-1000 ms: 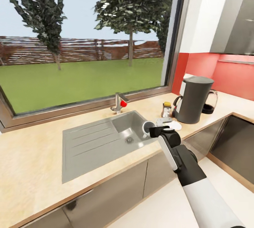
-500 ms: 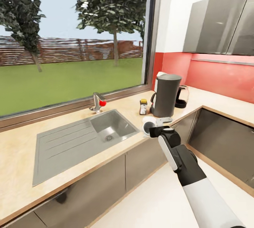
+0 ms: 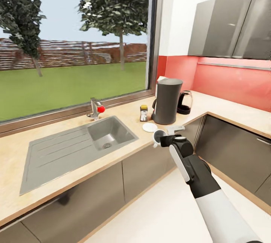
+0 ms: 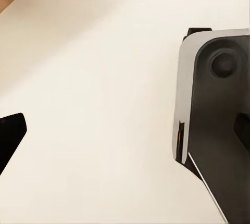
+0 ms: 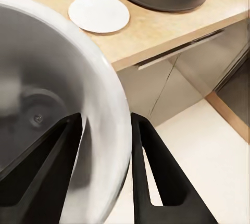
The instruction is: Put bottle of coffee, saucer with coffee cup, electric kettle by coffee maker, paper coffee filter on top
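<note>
Right jaws [image 5: 104,146] clamping coffee cup [image 5: 57,104], saucer [image 5: 99,13] beside coffee maker [image 3: 166,100].

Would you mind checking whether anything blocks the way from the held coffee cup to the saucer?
Nothing visible does. The coffee cup in the right gripper is off the counter edge, and the saucer lies bare ahead, with the coffee maker and bottle behind it.

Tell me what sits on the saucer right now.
Nothing: the saucer lies bare on the countertop. The coffee cup is gripped by the right end effector, off the counter edge.

Saucer [image 3: 149,127] newly uncovered beside cup [image 3: 158,136].
</note>
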Available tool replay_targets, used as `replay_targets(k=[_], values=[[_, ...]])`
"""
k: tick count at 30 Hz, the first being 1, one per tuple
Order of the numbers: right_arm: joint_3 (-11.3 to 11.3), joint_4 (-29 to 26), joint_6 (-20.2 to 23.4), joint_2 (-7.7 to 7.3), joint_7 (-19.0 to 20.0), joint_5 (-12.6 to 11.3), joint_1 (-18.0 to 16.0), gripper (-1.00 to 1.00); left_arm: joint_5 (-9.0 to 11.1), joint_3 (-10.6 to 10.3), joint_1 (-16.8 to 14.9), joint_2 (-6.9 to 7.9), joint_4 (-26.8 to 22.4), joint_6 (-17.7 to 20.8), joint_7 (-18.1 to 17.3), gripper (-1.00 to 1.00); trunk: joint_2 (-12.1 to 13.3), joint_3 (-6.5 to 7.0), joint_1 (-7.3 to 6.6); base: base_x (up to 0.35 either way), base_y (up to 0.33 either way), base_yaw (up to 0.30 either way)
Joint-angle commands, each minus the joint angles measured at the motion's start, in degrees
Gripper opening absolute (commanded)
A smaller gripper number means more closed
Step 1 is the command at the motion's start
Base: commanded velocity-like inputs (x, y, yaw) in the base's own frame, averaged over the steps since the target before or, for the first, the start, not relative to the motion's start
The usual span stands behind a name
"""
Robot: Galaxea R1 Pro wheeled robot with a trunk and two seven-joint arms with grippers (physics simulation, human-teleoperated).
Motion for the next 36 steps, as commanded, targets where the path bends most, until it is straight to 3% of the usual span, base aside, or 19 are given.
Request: replay_targets(k=[1,14,28,36], values=[[0.07,-0.04,0.13,-0.02,-0.54,-0.60,-0.06,-1.00,0.46,-0.52,-0.04,0.02,0.03,-0.19,0.10,1.00,-0.13,-0.13,0.04,0.093,-0.248,0.000],[0.12,-0.42,0.13,0.13,-0.79,-0.63,-0.06,-1.00,0.47,-0.55,-0.04,-0.05,0.04,-0.12,0.10,1.00,-0.13,-0.07,0.04,0.157,-0.243,0.000],[0.16,-0.43,0.13,0.16,-0.80,-0.60,-0.06,-1.00,0.47,-0.55,-0.04,0.07,0.09,0.07,0.10,1.00,-0.13,0.10,0.04,0.320,-0.022,-0.004],[0.25,-0.13,0.15,0.18,-0.80,-0.60,-0.06,-1.00,0.31,-0.78,0.10,0.16,1.10,0.47,0.17,1.00,-0.13,0.10,0.04,0.333,-0.010,-0.166]])
